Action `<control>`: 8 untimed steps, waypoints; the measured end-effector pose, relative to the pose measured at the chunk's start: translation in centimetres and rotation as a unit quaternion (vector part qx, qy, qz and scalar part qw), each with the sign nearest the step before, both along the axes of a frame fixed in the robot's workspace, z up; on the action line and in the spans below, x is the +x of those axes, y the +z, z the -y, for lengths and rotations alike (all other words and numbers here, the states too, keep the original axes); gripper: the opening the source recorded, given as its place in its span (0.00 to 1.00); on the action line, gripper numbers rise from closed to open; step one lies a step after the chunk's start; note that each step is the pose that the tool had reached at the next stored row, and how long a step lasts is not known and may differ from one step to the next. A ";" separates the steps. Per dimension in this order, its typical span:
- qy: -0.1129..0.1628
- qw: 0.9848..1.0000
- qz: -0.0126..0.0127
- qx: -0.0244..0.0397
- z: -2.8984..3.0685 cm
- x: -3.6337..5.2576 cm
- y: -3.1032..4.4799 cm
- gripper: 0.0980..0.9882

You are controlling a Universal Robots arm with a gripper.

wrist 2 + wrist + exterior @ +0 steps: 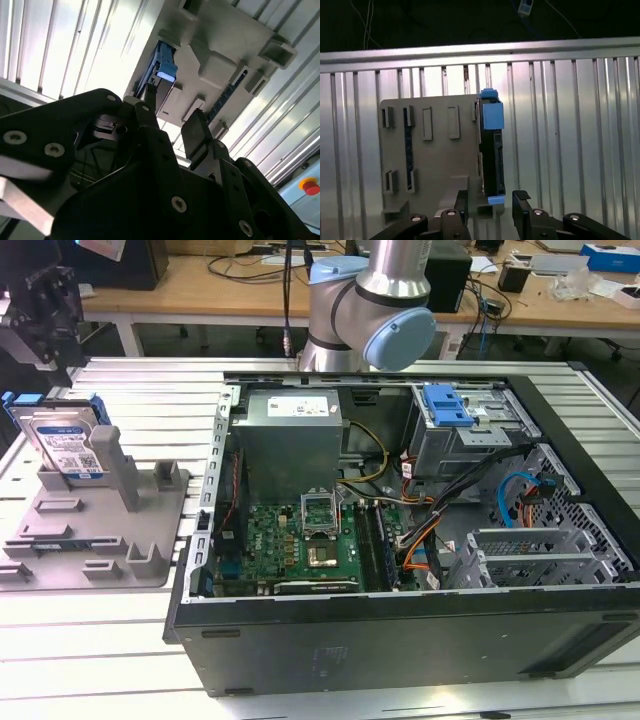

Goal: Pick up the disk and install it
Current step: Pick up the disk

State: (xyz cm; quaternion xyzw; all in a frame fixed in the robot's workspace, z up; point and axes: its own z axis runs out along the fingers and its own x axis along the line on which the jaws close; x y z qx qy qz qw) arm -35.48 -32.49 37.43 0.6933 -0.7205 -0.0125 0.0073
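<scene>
- slatted aluminium table (90, 640), ribs running across the exterior view;
- grey plastic holder fixture (100, 530) flat on it at the exterior view's left;
- open black computer case (400, 640) just beside the fixture, lying on its side

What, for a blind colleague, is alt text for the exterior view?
A disk in a blue frame stands upright in a grey holder at the exterior view's left, the black gripper above it. An open computer case lies beside, the arm behind.
</scene>
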 end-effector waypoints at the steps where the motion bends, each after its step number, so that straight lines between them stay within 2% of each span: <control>1: 0.008 1.000 0.000 0.000 0.00 0.00 0.00 0.43; 7: 0.010 1.000 0.000 -0.001 -0.01 -0.01 0.00 0.43; 8: 0.010 1.000 0.000 -0.001 -0.18 -0.21 -0.01 0.43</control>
